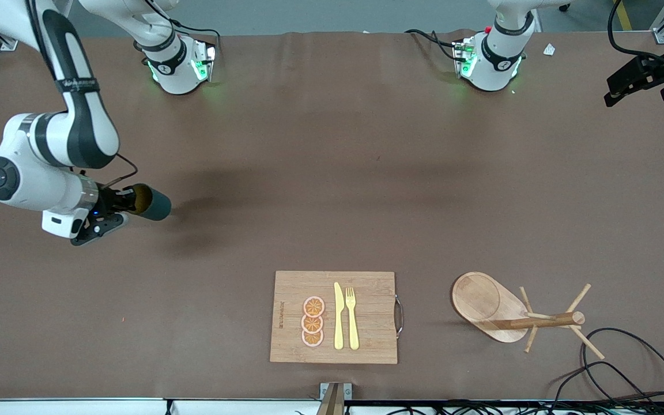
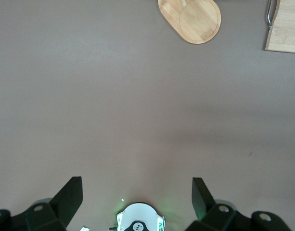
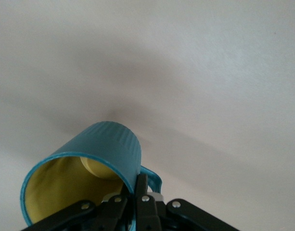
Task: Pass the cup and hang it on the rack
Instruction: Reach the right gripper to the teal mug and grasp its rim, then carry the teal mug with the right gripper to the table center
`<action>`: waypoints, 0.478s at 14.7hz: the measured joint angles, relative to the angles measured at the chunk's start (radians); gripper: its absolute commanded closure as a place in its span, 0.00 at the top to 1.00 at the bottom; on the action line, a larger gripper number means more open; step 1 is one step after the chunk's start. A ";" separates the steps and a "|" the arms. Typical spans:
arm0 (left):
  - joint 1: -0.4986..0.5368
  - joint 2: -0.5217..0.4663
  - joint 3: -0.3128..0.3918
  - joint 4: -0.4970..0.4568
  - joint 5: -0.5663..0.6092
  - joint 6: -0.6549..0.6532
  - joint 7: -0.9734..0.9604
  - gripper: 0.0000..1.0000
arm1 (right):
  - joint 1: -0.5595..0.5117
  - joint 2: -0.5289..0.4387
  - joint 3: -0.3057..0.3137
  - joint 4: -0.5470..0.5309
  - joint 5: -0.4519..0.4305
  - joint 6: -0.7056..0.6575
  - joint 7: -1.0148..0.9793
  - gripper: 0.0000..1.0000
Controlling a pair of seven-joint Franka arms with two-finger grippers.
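Observation:
The teal-green cup (image 1: 152, 202) with a yellowish inside is tipped on its side in the air, over the bare table at the right arm's end. My right gripper (image 1: 126, 203) is shut on its rim. In the right wrist view the fingers (image 3: 142, 190) pinch the cup's (image 3: 106, 149) wall beside its small handle. The wooden rack (image 1: 485, 301), with an oval base, a post and thin pegs, stands near the table's front edge toward the left arm's end. Its base shows in the left wrist view (image 2: 191, 21). My left gripper (image 1: 637, 80) is open and empty, held high near its own base (image 2: 137, 197).
A rectangular wooden cutting board (image 1: 286, 288) with orange slices, a yellow knife and a yellow fork lies near the front edge at the middle. Its edge shows in the left wrist view (image 2: 284, 29). Black cables (image 1: 626, 369) loop at the front corner beside the rack.

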 measured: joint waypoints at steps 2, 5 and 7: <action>0.000 0.000 0.001 0.002 0.000 0.000 -0.001 1.00 | 0.095 -0.012 0.005 0.005 0.042 -0.007 0.202 0.00; 0.001 0.000 0.002 0.004 0.000 0.000 -0.003 1.00 | 0.263 -0.012 0.008 0.021 0.111 0.016 0.549 0.00; 0.001 0.002 0.003 0.004 0.000 0.001 -0.003 1.00 | 0.363 -0.007 0.010 0.050 0.112 0.040 0.776 0.00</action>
